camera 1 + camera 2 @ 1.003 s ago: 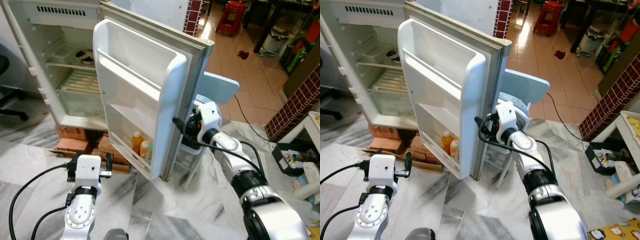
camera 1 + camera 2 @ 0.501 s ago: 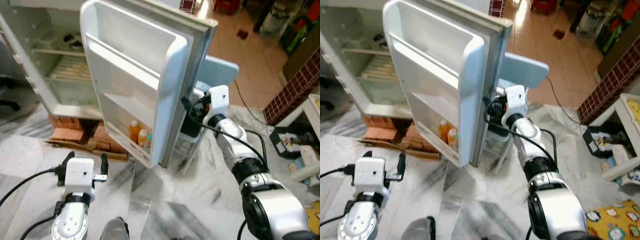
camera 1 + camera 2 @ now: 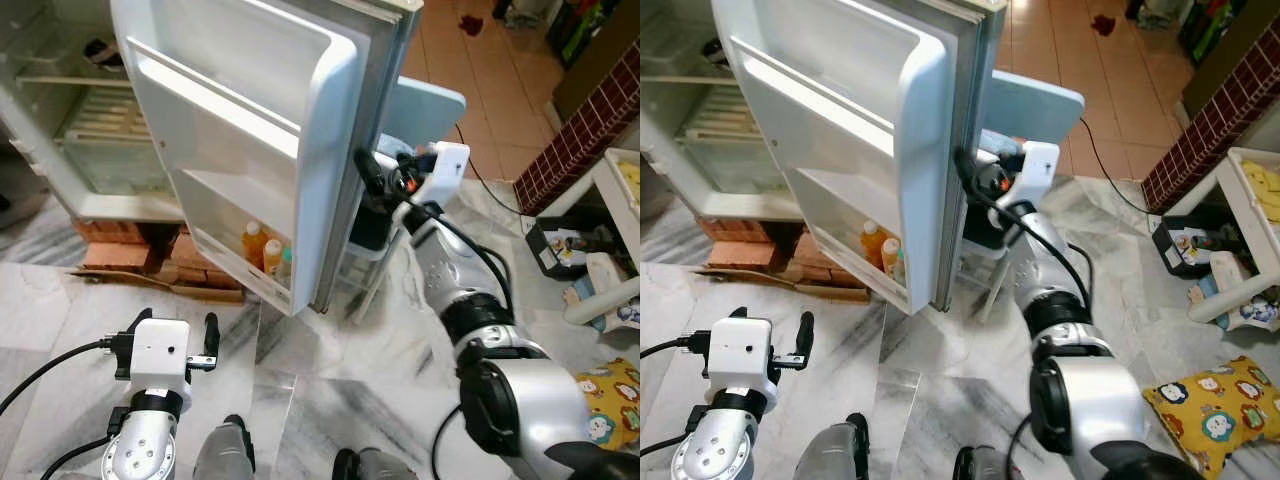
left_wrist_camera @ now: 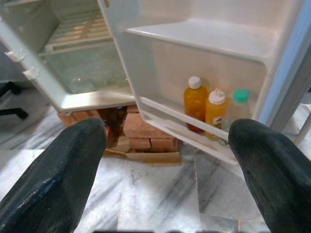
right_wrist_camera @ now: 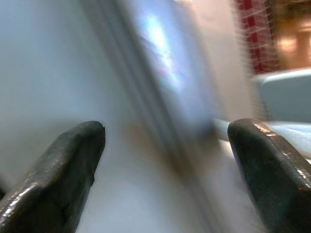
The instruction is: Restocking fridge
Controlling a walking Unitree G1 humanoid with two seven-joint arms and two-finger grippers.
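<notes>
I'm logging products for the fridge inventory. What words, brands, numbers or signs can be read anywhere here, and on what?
None can be read.
Orange bottle, yellow bottle and green-capped bottle in the fridge door's bottom shelf: no legible label faces the camera.
Yellow cushion on the floor: cartoon prints, no words.
Dark box by the brick wall: print too small to read.

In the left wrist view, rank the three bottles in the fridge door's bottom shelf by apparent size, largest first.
1. Orange bottle with white cap, tallest and widest.
2. Yellow bottle with white nozzle cap, shorter.
3. Clear bottle with green cap, partly hidden by the left gripper's finger, so its rank is unsure.
</notes>
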